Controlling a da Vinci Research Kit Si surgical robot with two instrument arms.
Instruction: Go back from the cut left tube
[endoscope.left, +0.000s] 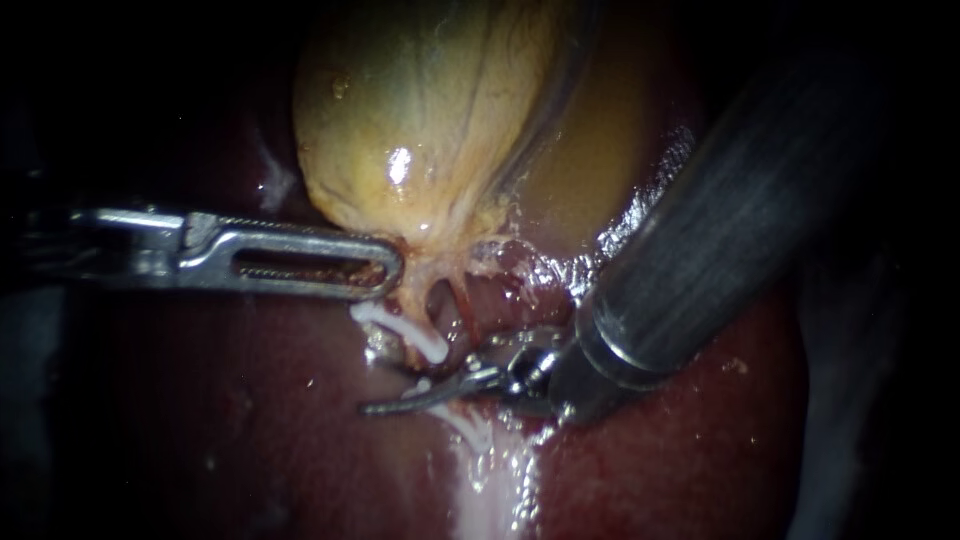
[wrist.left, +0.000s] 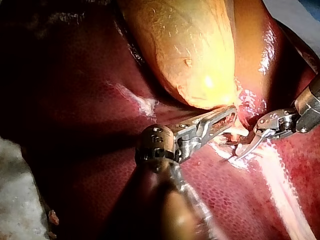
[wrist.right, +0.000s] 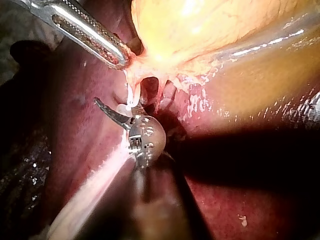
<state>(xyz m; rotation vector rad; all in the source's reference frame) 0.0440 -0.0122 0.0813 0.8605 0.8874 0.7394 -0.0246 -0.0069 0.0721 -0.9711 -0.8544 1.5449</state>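
Below the gallbladder (endoscope.left: 420, 130), the cut left tube (endoscope.left: 412, 300) looks soft, slick, best left ungrasped; the pincer of my right instrument (endoscope.left: 400, 400) lies open, empty; that of my left instrument (endoscope.left: 385, 268) clamps the gallbladder's neck.

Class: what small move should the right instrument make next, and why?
Probably draw the right instrument back along its shaft: its open end effector lies just off the cut left tube, gripping nothing, while the left instrument holds the gallbladder.
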